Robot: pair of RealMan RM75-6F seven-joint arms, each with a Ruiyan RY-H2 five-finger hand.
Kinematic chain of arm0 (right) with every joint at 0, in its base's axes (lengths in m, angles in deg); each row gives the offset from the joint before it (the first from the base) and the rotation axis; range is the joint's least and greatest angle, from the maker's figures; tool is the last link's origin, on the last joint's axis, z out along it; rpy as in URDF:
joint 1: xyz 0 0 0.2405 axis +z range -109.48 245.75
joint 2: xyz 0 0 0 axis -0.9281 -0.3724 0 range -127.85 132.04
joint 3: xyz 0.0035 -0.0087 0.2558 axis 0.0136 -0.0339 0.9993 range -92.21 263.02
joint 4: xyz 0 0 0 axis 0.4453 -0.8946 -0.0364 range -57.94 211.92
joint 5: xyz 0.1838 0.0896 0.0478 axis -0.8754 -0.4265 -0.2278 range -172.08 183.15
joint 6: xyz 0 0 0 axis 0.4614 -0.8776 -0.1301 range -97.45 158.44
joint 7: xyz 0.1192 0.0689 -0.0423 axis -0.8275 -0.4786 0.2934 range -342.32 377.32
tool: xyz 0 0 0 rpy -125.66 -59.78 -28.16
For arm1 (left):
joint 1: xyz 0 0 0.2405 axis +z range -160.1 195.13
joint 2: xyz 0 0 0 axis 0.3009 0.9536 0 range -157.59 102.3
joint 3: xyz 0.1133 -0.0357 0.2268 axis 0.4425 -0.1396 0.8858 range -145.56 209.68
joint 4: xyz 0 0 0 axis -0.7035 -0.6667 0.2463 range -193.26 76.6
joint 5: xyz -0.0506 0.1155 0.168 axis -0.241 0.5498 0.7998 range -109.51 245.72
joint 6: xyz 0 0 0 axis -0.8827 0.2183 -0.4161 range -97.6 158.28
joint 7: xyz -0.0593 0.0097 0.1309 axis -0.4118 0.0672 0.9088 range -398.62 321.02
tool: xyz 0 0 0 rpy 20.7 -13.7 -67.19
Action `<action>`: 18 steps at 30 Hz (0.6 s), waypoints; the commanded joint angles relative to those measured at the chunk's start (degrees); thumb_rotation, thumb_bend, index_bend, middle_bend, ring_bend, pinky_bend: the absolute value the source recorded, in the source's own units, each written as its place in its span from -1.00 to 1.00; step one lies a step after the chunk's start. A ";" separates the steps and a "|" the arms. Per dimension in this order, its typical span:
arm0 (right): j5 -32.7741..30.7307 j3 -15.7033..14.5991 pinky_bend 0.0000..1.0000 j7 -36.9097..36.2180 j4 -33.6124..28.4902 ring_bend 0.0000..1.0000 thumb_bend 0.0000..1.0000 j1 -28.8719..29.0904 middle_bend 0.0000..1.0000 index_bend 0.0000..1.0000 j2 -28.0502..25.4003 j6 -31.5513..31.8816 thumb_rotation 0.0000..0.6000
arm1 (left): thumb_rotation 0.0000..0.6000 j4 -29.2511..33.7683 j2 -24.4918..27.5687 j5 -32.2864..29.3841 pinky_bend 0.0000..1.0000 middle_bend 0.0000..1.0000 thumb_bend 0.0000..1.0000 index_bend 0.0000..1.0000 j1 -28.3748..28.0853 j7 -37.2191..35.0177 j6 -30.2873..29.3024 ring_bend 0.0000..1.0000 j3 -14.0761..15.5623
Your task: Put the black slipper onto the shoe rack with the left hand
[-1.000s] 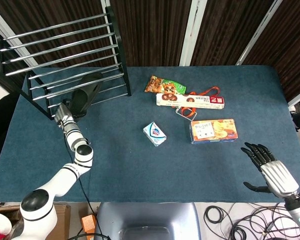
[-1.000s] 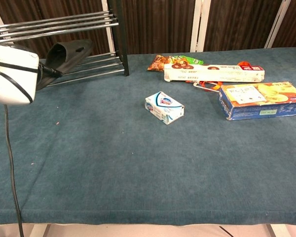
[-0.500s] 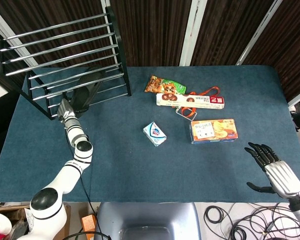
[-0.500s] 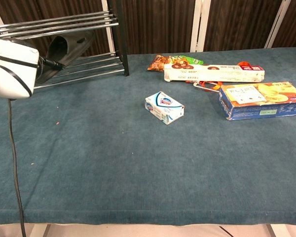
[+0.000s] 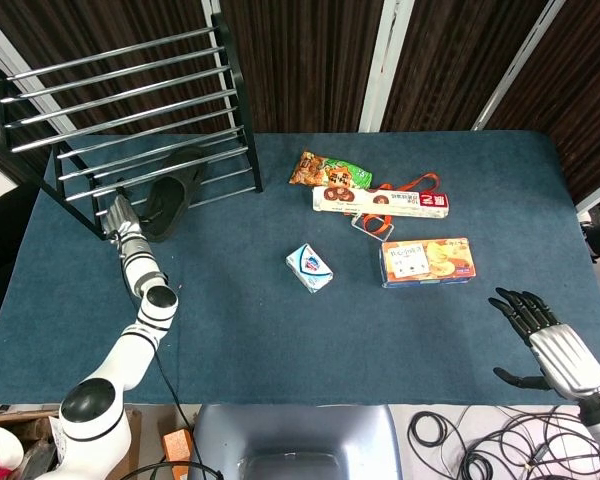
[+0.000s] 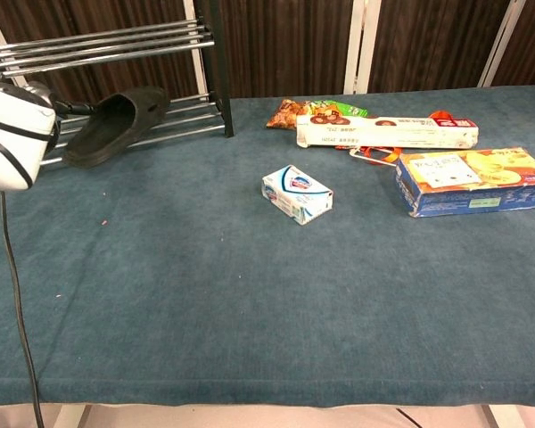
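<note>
The black slipper (image 5: pixel 167 203) lies on the lowest bars of the shoe rack (image 5: pixel 130 110), its heel end jutting past the rack's front edge over the blue table (image 5: pixel 280 340); the chest view shows the same slipper (image 6: pixel 116 125) resting sole-down across those rails. The upper tier of rails hangs close above the slipper, and the rack's black corner post stands just beside its toe.

Well apart from the rack, toward the middle of the table, sits a small white-and-blue packet (image 5: pixel 309 268). Farther from the rack lie a snack bag (image 5: pixel 329 171), a long biscuit box (image 5: pixel 382 202) with an orange strap (image 5: pixel 412 186) looped beside it, and an orange cracker box (image 5: pixel 427 262). A broad stretch of bare cloth runs between the rack and the packet, and along the table's near edge.

The left hand (image 5: pixel 117 212) sits at the rack's front rail, just beside the slipper's heel; whether it grips, touches or has let go cannot be told in either view. The right hand (image 5: pixel 540 335) hovers off the table's far corner from the rack, fingers spread, holding nothing.
</note>
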 commanded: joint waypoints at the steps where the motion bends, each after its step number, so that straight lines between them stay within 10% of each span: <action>1: -0.13 0.06 -1.00 -0.05 0.05 -1.00 -0.79 -0.01 -1.00 -1.00 -0.02 -0.04 1.00 | 0.33 -0.58 -0.28 0.27 -0.40 -0.62 -0.35 -1.00 0.72 0.63 1.51 -0.64 -0.41; 18: -0.57 0.03 -1.00 1.80 -0.74 -1.00 -0.79 0.16 -1.00 -1.00 0.18 -1.51 1.00 | 0.59 5.13 0.88 11.13 -0.40 -0.60 -0.18 -1.00 1.49 -5.44 -0.59 -0.61 5.71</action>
